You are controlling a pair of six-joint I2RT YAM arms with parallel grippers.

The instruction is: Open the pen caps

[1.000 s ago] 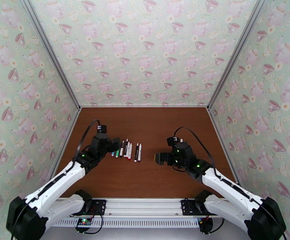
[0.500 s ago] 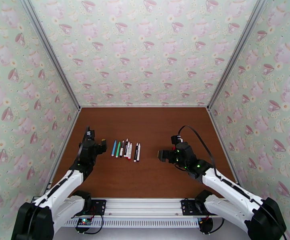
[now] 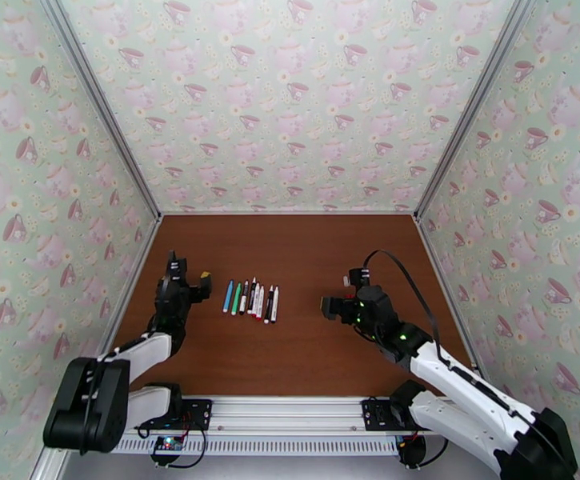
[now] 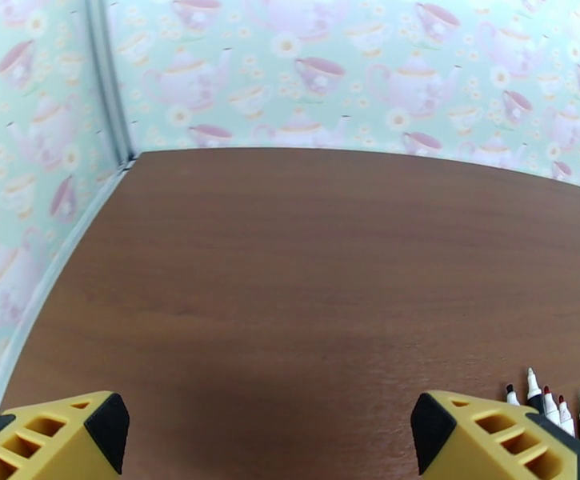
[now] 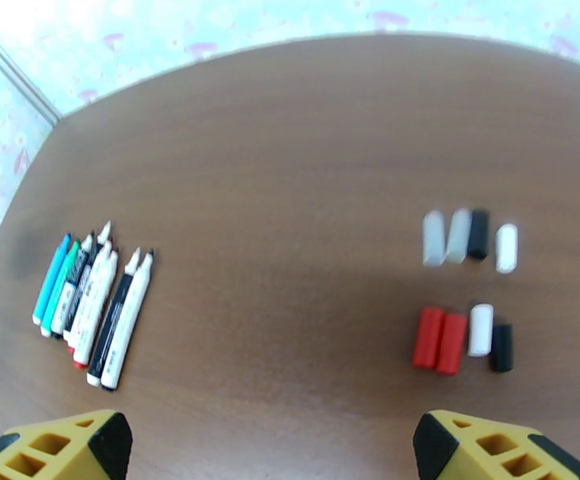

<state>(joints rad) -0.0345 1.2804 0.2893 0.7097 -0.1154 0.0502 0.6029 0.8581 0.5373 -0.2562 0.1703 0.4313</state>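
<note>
Several uncapped pens (image 5: 90,302) lie side by side, white, blue and green barrels with tips pointing away; from above the pens (image 3: 250,298) sit left of the table's centre. The pen caps rest loose on the table in two short rows: two red caps (image 5: 440,339), a white cap (image 5: 480,330) and a black cap (image 5: 502,347) nearer, pale caps (image 5: 446,236), a black cap (image 5: 478,234) and a white cap (image 5: 506,247) farther. My left gripper (image 3: 187,280) stands open and empty left of the pens; their tips (image 4: 554,402) show beside its right finger. My right gripper (image 3: 331,306) hangs open and empty right of the pens.
The brown table (image 3: 290,242) is boxed in by teacup-patterned walls (image 3: 290,114) on three sides, with metal corner posts (image 3: 106,122). Bare wood lies between the pens and the right gripper and across the far half.
My left arm has drawn back from over the pens to the table's left side, uncovering the blue and green pens. The right gripper has shifted slightly right. Both stay open.
</note>
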